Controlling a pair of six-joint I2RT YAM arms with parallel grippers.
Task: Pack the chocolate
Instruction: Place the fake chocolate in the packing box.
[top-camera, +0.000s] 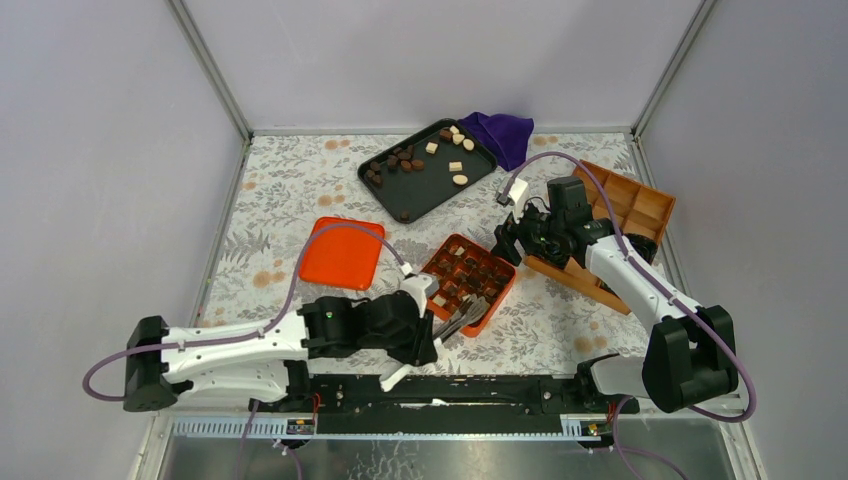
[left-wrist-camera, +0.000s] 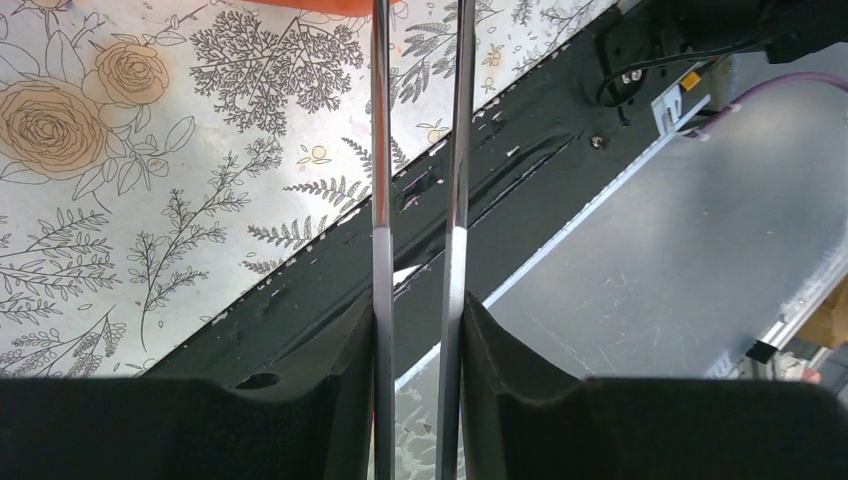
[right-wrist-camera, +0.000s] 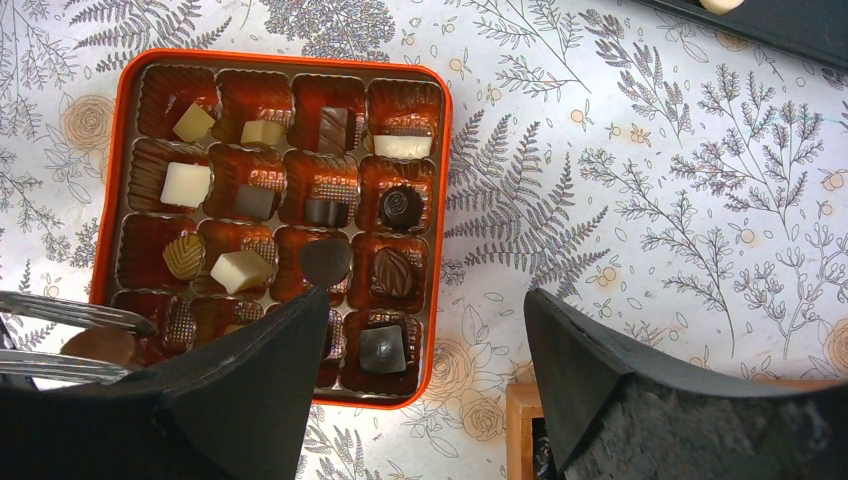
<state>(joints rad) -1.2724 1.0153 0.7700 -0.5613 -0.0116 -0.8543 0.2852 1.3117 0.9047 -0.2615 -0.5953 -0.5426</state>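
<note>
The orange box near the surface's middle is looking mostly full, with some cups waiting. The left hand is squeezing tongs, which are carrying a brown chocolate. The right hand is hanging wide apart. More chocolates are sitting on the far black tray.

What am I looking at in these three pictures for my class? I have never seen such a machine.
This is a robot: two arms bolted at the near edge of a table, each ending in two-finger jaws. The wide picture looks down from above; the other two come from cameras on the wrists. The left arm has its jaws shut on metal tongs, whose tips reach an orange box partly filled with chocolates. The right arm holds its jaws open, gripping nothing, near that box. Also there: a black tray of loose chocolates, an orange lid, a purple cloth, a wooden organiser.
</note>
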